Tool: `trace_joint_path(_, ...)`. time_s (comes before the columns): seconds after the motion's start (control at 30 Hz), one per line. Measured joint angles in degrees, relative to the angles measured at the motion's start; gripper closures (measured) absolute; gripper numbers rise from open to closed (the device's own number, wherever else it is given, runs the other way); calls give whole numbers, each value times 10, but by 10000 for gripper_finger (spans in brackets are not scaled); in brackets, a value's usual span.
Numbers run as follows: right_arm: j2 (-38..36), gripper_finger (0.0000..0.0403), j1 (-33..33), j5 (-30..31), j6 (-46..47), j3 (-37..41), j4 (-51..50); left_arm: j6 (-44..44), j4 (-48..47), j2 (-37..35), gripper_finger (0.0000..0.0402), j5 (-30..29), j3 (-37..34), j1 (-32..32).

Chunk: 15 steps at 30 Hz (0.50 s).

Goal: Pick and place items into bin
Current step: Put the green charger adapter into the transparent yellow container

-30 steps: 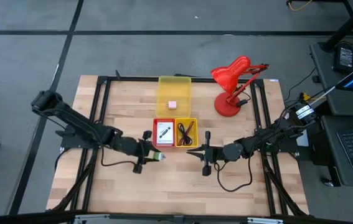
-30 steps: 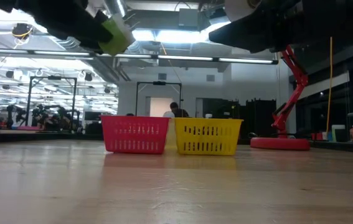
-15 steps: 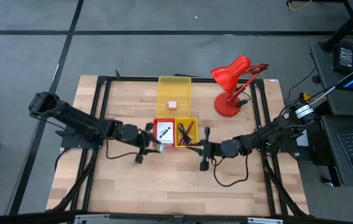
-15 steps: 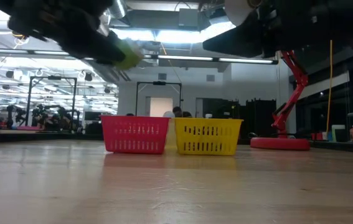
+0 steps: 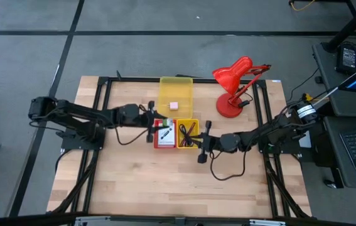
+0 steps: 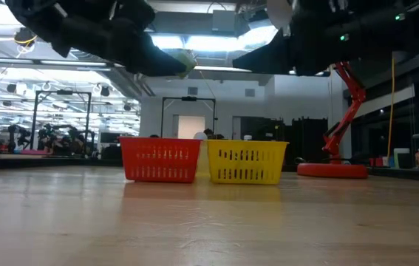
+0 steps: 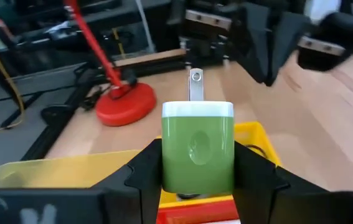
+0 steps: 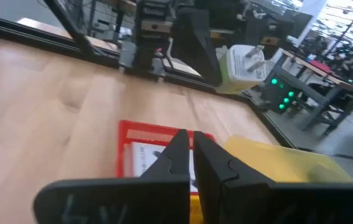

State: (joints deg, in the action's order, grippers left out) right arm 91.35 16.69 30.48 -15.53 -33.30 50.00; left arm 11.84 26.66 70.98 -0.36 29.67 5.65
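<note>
With left gripper [image 5: 156, 130] clamping the green block [image 7: 197, 147], carry it on to the pale yellow bin, probably lower, then release; right gripper [image 5: 201, 142] closed, empty.

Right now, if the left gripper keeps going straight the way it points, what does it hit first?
Probably the right gripper. The left gripper, shut on the green block, points across the red basket and yellow basket, above their rims, toward it. Depth is unclear.

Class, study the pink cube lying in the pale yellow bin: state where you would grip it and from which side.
Grip two opposite flat faces of the pink cube, coming straight down from above: it lies alone on the floor of the yellow bin, whose walls block any sideways approach.
</note>
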Motion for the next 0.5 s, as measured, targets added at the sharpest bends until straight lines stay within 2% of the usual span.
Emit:
trace_joint_path(0.23, 0, 398, -36, 0, -19, 0, 27, -6, 21, 0, 257, 4, 0, 59)
trace_joint_path(0.5, 0, 398, -65, 0, -14, 0, 26, -21, 26, 0, 257, -21, 0, 119)
